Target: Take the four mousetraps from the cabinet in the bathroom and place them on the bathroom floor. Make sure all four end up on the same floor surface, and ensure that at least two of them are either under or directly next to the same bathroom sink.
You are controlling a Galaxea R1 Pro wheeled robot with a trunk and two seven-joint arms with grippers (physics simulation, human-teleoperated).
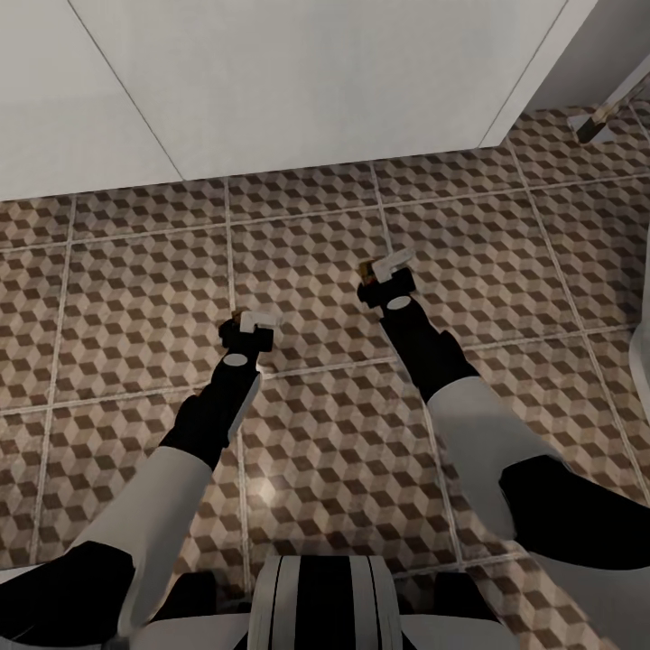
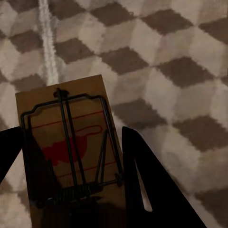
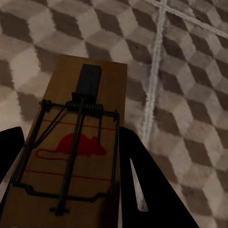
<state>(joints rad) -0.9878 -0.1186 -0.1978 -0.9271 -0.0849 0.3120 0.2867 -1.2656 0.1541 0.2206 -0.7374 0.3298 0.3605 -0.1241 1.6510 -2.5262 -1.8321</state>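
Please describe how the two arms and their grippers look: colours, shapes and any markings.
Both arms have white, rounded forearm shells and black wrist sections, each bearing a small white oval mark. The left gripper and right gripper sit on compact black blocks with pale tips in the head view. In the wrist views the fingers are flat, black, tapering wedges. No cables are visible.

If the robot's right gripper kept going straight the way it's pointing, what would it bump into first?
Probably the bathroom floor: the right gripper, holding a mousetrap, points forward and down at the tiles. The white wall lies farther ahead.
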